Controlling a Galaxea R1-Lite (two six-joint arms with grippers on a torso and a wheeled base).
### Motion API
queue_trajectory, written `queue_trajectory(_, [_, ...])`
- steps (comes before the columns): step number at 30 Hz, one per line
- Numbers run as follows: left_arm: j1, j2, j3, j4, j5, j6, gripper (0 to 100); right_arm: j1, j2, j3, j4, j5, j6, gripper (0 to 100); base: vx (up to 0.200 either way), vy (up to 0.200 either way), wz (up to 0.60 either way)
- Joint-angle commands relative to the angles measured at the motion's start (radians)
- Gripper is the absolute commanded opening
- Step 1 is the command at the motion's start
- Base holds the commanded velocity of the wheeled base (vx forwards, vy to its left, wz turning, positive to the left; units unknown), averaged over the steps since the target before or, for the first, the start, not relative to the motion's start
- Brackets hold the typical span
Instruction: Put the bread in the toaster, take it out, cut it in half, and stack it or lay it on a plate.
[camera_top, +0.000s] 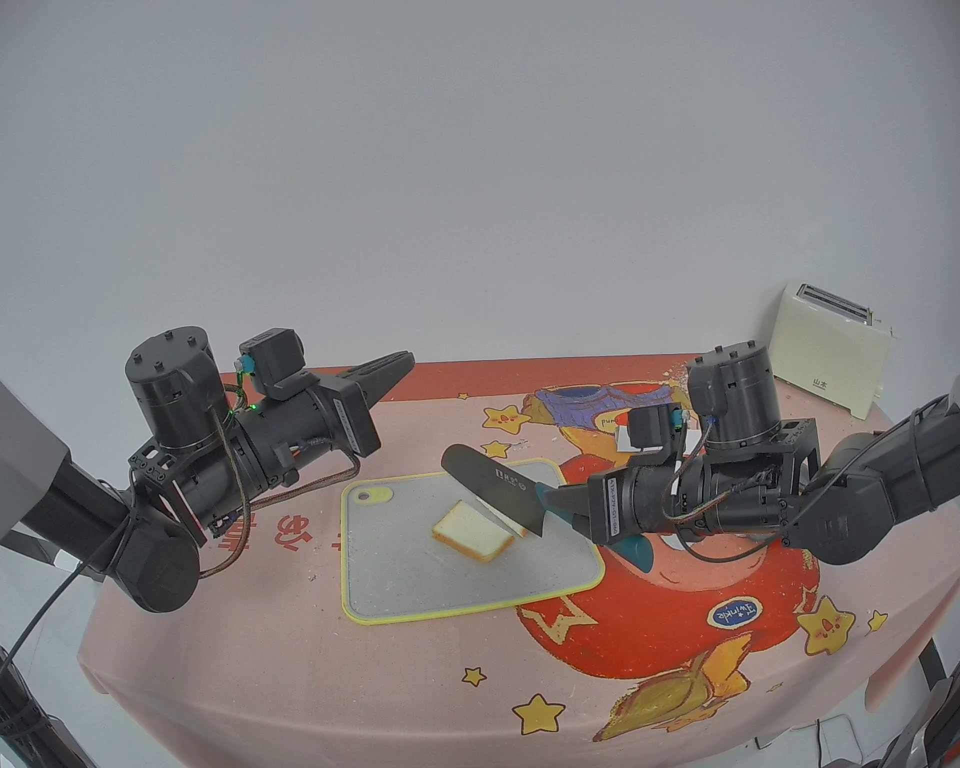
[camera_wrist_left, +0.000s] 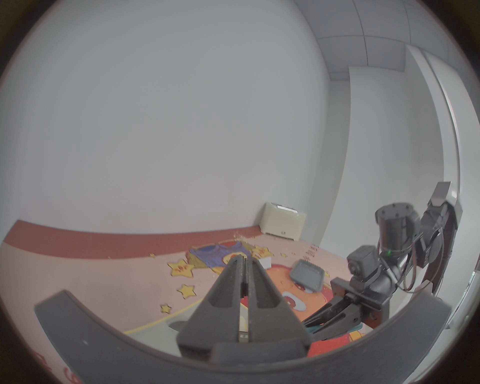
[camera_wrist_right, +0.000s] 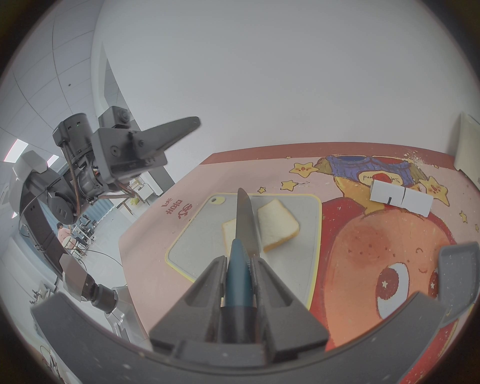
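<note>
The bread (camera_top: 470, 531) lies on the board (camera_top: 400, 580) in the middle of the table (camera_top: 300, 660). Over it slants the knife (camera_top: 495, 485), its teal handle clamped in the right gripper (camera_top: 572, 500). The left gripper (camera_top: 393, 367) hovers above the table's left side, fingers pressed together on nothing. The toaster (camera_top: 828, 350) stands at the far right corner

We note knife (camera_top: 495, 487): matt blade, smooth plastic-looking handle | cutting board (camera_top: 400, 570): smooth plastic, faint sheen | bread (camera_top: 472, 532): soft, porous crumb | tablecloth (camera_top: 300, 640): matt printed cloth | toaster (camera_top: 828, 362): smooth casing, we think plastic | right gripper (camera_top: 565, 500): matt plastic
</note>
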Motion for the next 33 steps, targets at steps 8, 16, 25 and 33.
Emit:
queue_trajectory(8, [0.0,0.001,0.067,-0.064,0.006,0.0,0,-0.034,-0.02,-0.006,-0.006,0.003,0.001,0,0.0,0.0,0.0])
queue_trajectory(16, [0.003,-0.008,0.165,-0.188,0.015,0.004,0,-0.113,-0.108,0.003,-0.006,0.002,0.001,0,0.0,0.0,0.0])
queue_trajectory(25, [0.004,-0.023,0.175,-0.214,0.049,0.027,0,-0.181,-0.212,0.058,-0.006,-0.08,0.007,0,0.0,0.0,0.0])
queue_trajectory(33, [0.004,-0.025,0.175,-0.214,0.047,0.027,0,-0.178,-0.27,0.127,-0.007,-0.219,0.086,0,0.0,0.0,0.0])
